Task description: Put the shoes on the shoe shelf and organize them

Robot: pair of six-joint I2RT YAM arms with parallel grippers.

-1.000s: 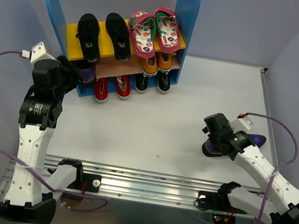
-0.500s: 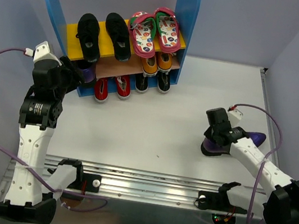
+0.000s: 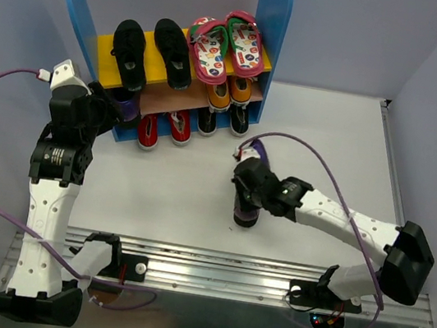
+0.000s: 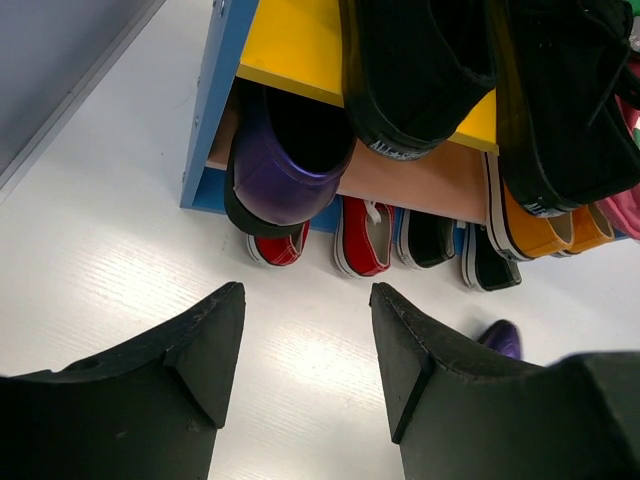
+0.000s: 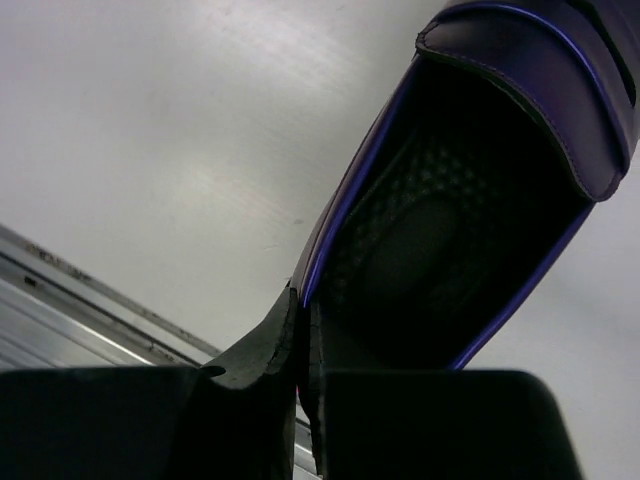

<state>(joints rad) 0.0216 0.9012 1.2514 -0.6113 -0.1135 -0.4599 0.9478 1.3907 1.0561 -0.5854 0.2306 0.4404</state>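
White worktop (image 3: 329, 148) with shoe shelf (image 3: 271, 23) at the far left; one dark purple loafer (image 3: 243, 218) off the shelf.
Grips that loafer by its side wall in the shut jaws of the right gripper (image 3: 245, 197), mid-worktop, well apart from the shelf, long axis pointing roughly toward it. Hovers the left gripper (image 4: 305, 310), jaws wide and holding nothing, just before the mate loafer (image 4: 275, 170) at the lower board's (image 4: 440, 185) left end. Likely calls for a far-left carry; left arm nearer.
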